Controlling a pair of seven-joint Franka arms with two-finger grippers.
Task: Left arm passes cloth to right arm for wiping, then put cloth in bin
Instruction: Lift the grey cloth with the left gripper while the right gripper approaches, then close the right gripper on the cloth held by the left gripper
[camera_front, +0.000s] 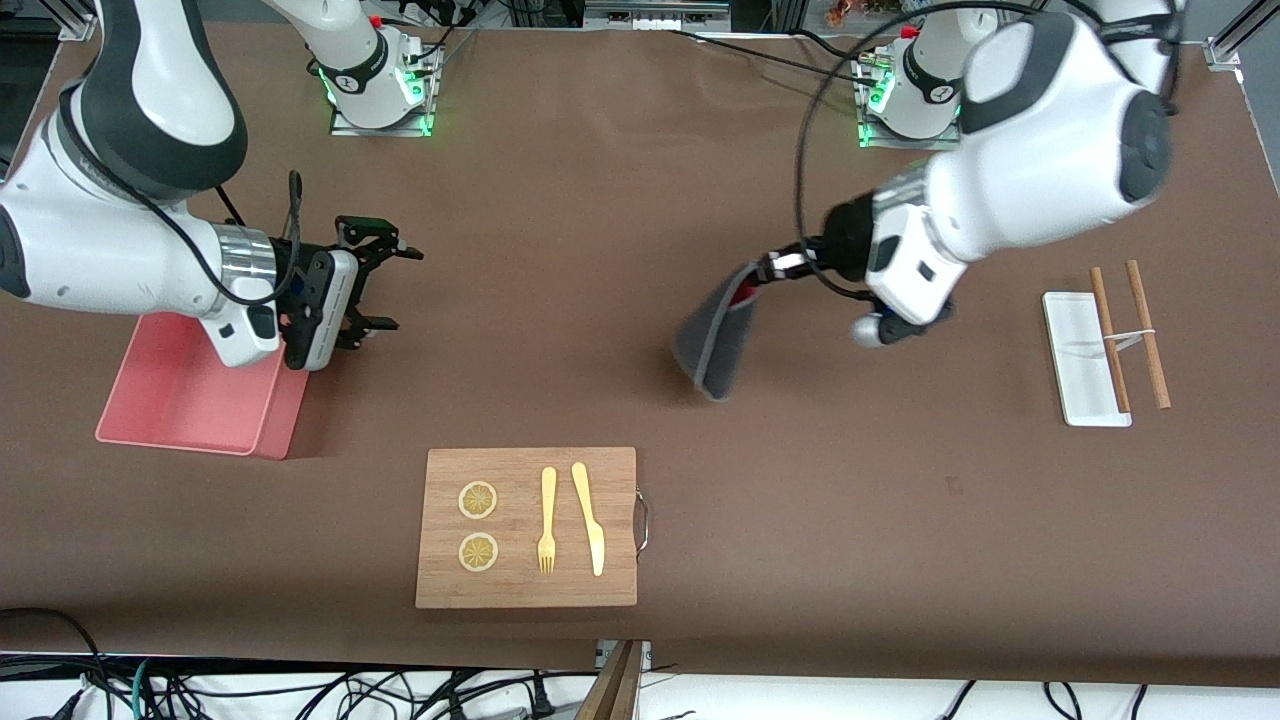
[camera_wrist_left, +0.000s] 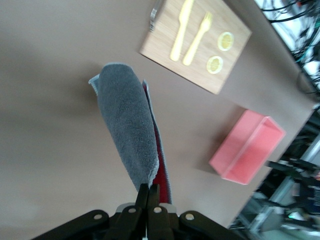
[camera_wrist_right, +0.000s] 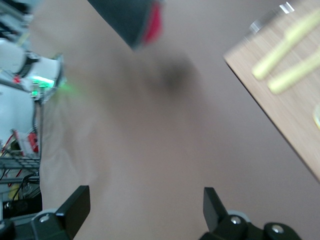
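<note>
My left gripper is shut on one edge of the dark grey cloth, which hangs folded in the air over the bare middle of the table, its red-pink side showing inside the fold. In the left wrist view the cloth hangs from my closed left gripper. My right gripper is open and empty, held above the table beside the pink bin, pointing toward the cloth. The right wrist view shows my right gripper wide open, with the cloth farther off. The bin also shows in the left wrist view.
A wooden cutting board with two lemon slices, a yellow fork and a yellow knife lies nearer the front camera. A white tray with two wooden sticks lies toward the left arm's end.
</note>
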